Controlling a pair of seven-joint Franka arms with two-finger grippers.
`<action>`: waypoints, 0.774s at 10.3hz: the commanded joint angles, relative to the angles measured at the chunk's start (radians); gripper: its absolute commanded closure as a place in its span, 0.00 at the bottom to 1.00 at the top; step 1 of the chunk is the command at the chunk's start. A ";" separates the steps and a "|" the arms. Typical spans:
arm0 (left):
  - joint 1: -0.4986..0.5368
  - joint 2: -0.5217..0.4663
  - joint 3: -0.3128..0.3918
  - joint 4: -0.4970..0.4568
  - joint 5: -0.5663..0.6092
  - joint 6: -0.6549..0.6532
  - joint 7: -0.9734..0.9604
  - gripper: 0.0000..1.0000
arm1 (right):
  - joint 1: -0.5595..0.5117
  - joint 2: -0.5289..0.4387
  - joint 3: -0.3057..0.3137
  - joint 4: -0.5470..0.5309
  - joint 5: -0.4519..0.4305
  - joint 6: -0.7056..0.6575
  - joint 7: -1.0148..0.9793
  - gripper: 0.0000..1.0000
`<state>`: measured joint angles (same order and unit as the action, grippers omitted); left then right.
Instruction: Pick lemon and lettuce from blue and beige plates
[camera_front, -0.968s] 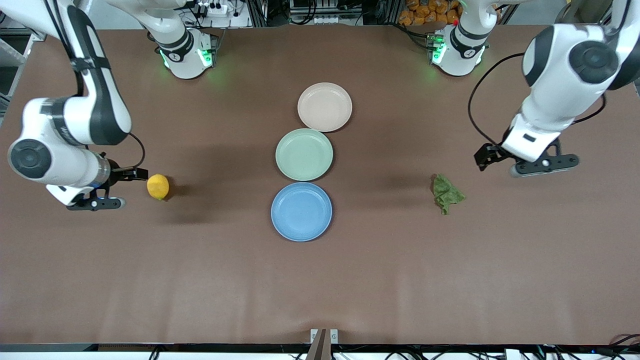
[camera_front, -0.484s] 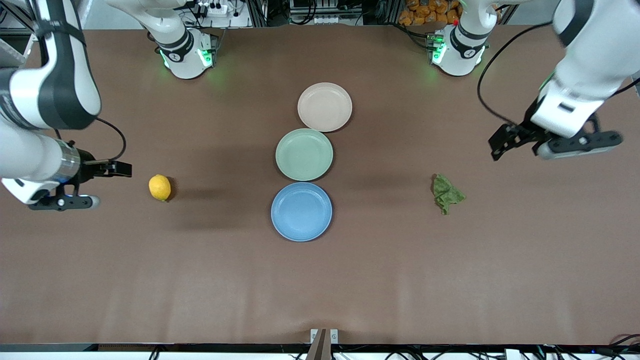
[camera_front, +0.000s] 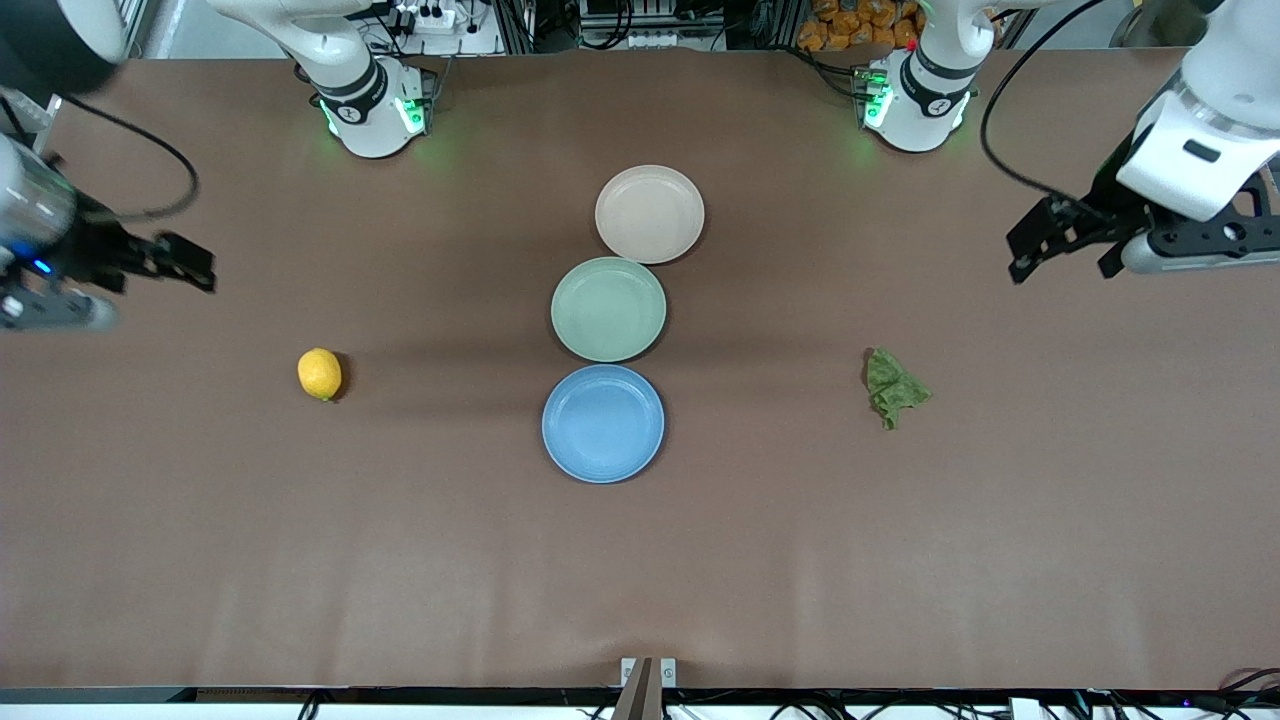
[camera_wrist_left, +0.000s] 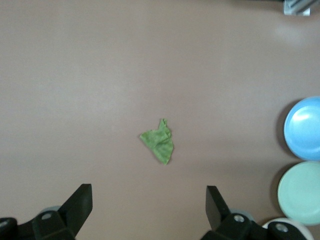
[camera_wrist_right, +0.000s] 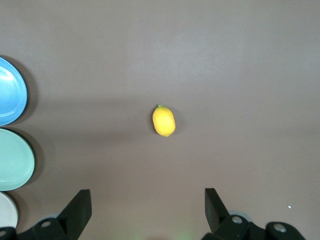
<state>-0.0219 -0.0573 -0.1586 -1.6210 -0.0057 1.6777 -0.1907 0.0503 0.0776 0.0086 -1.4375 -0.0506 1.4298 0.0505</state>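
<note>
The lemon (camera_front: 319, 374) lies on the bare table toward the right arm's end, off any plate; it also shows in the right wrist view (camera_wrist_right: 164, 121). The lettuce (camera_front: 893, 386) lies on the table toward the left arm's end, also in the left wrist view (camera_wrist_left: 159, 141). The blue plate (camera_front: 603, 423) and the beige plate (camera_front: 650, 214) are both empty. My right gripper (camera_front: 170, 265) (camera_wrist_right: 147, 192) is open and empty, high above the table beside the lemon. My left gripper (camera_front: 1060, 262) is open and empty, high above the table beside the lettuce (camera_wrist_left: 148, 189).
A mint-green plate (camera_front: 608, 308) sits between the beige and blue plates, all three in a row at mid-table. The arms' bases (camera_front: 372, 105) stand along the table edge farthest from the front camera.
Both grippers have risen and drawn away toward their own table ends, the right from the lemon, the left from the lettuce. Lemon, lettuce and plates have stayed put.
</note>
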 joint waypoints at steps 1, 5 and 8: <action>0.007 0.008 0.004 0.073 -0.022 -0.075 0.097 0.00 | -0.033 -0.024 -0.009 0.031 0.052 -0.020 0.014 0.00; 0.002 0.010 -0.001 0.102 -0.019 -0.127 0.097 0.00 | -0.052 -0.064 -0.064 0.032 0.061 0.014 -0.003 0.00; 0.005 0.013 -0.009 0.102 -0.019 -0.138 0.096 0.00 | -0.070 -0.091 -0.062 0.028 0.064 0.026 -0.001 0.00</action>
<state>-0.0260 -0.0528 -0.1637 -1.5449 -0.0057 1.5664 -0.1175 -0.0034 0.0141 -0.0604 -1.3997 -0.0089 1.4490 0.0487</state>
